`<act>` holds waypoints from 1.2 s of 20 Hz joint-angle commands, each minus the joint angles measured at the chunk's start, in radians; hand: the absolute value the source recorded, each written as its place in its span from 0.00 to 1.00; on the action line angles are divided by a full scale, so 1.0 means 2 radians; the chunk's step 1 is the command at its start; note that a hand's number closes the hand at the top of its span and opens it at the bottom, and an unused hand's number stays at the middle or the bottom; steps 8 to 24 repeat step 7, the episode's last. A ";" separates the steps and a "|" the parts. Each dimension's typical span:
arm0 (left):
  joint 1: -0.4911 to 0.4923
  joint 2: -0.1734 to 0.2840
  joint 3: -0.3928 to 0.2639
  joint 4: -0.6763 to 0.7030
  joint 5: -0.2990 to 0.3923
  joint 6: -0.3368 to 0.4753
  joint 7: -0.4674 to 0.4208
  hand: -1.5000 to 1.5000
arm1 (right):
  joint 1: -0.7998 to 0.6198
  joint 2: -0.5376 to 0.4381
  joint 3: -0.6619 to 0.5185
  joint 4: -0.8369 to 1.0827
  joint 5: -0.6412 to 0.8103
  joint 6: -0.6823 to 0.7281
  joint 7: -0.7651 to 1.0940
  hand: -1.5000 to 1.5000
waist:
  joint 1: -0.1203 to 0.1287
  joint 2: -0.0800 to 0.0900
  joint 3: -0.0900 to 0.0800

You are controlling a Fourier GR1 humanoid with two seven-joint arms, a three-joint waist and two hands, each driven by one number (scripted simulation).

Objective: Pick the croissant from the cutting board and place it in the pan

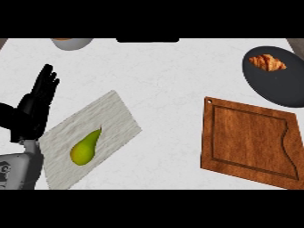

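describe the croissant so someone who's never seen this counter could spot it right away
Start at the brown wooden cutting board on the right side of the white counter, then look past its far right corner to the dark round pan. The croissant lies inside the pan near its far edge. It is the only golden-brown, ridged pastry here; the other food is a green pear on the grey mat at the left.

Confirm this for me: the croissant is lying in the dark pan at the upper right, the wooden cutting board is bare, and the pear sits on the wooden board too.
Not quite. The head view shows the pear on the grey cloth mat at the left, not on the wooden cutting board. The rest holds: the croissant lies in the dark pan, and the wooden board is bare.
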 commanded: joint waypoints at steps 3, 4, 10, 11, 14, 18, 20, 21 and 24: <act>-0.005 -0.004 -0.002 0.017 -0.003 -0.003 -0.008 0.50 | 0.061 0.005 0.018 -0.040 -0.024 0.079 -0.041 0.00 | -0.003 -0.001 -0.001; 0.026 -0.010 -0.008 -0.015 -0.006 0.002 -0.006 0.50 | 0.068 0.014 0.022 -0.062 -0.029 0.068 -0.034 0.00 | -0.003 -0.002 -0.001; -0.022 0.006 0.009 0.010 0.007 -0.010 0.014 0.50 | 0.091 0.023 0.031 -0.092 -0.042 0.050 -0.032 0.00 | -0.002 0.000 -0.001; -0.022 0.006 0.009 0.010 0.007 -0.010 0.014 0.50 | 0.091 0.023 0.031 -0.092 -0.042 0.050 -0.032 0.00 | -0.002 0.000 -0.001; -0.022 0.006 0.009 0.010 0.007 -0.010 0.014 0.50 | 0.091 0.023 0.031 -0.092 -0.042 0.050 -0.032 0.00 | -0.002 0.000 -0.001; -0.022 0.006 0.009 0.010 0.007 -0.010 0.014 0.50 | 0.091 0.023 0.031 -0.092 -0.042 0.050 -0.032 0.00 | -0.002 0.000 -0.001; -0.022 0.006 0.009 0.010 0.007 -0.010 0.014 0.50 | 0.091 0.023 0.031 -0.092 -0.042 0.050 -0.032 0.00 | -0.002 0.000 -0.001; -0.022 0.006 0.009 0.010 0.007 -0.010 0.014 0.50 | 0.091 0.023 0.031 -0.092 -0.042 0.050 -0.032 0.00 | -0.002 0.000 -0.001; -0.022 0.006 0.009 0.010 0.007 -0.010 0.014 0.50 | 0.091 0.023 0.031 -0.092 -0.042 0.050 -0.032 0.00 | -0.002 0.000 -0.001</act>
